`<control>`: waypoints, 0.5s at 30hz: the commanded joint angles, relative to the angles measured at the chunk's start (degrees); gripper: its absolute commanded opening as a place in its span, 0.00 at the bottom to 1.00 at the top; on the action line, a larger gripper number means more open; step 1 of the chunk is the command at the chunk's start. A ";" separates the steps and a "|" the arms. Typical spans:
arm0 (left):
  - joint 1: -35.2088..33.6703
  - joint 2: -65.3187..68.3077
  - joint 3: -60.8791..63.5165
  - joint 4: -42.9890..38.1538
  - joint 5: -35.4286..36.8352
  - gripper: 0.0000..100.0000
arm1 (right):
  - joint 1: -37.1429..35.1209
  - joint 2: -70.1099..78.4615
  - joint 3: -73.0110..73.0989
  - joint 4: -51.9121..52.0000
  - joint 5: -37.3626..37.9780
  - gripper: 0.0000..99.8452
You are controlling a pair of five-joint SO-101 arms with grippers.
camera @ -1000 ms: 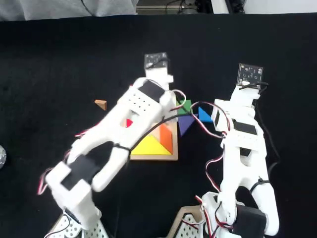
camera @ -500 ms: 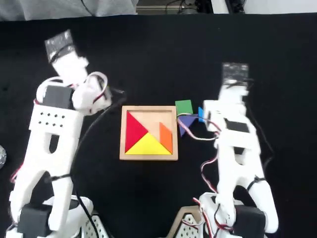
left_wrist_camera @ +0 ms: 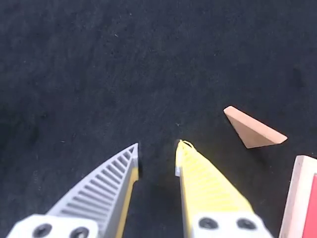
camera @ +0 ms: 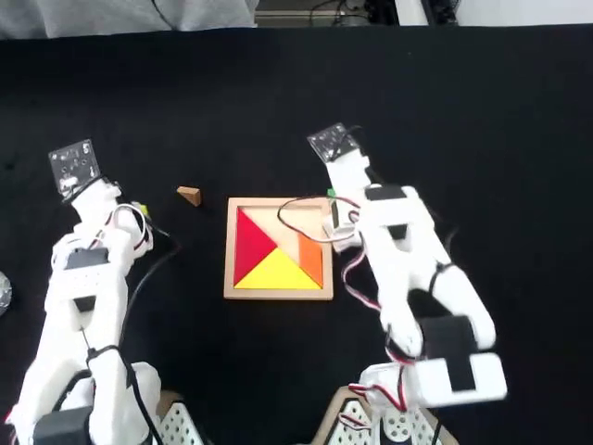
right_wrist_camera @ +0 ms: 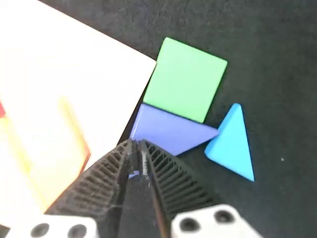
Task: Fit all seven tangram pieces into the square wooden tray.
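Note:
The square wooden tray (camera: pixel 278 294) holds a red triangle (camera: pixel 250 246), a yellow triangle (camera: pixel 278 273) and an orange piece (camera: pixel 312 257). A small brown triangle (camera: pixel 189 195) lies on the cloth left of the tray. My left gripper (left_wrist_camera: pixel 158 148) is open over bare cloth a short way from the brown triangle (left_wrist_camera: pixel 255 133), not touching it. My right gripper (right_wrist_camera: pixel 136 146) is shut, its tips over the edge of the purple triangle (right_wrist_camera: pixel 173 131) beside the tray's right rim. A green square (right_wrist_camera: pixel 185 79) and a blue triangle (right_wrist_camera: pixel 233 144) touch the purple one.
The table is covered in black cloth. The right arm (camera: pixel 398 241) leans over the tray's right edge and hides most of the loose pieces in the high view. A tray corner (left_wrist_camera: pixel 299 198) shows in the left wrist view. A small metallic object (camera: pixel 4 292) lies at the far left.
The left arm swung off the tray to the left and now sits near the brown triangle. The right arm moved left and down over the pieces by the tray's right rim.

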 commanded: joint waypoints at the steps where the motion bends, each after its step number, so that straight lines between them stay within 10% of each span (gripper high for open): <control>1: 0.75 -2.81 0.48 -1.58 -0.35 0.14 | -0.97 3.21 -5.93 0.18 0.44 0.01; 15: 0.75 -2.37 0.48 -1.49 -0.35 0.13 | -9.14 6.55 -9.63 0.44 0.09 0.01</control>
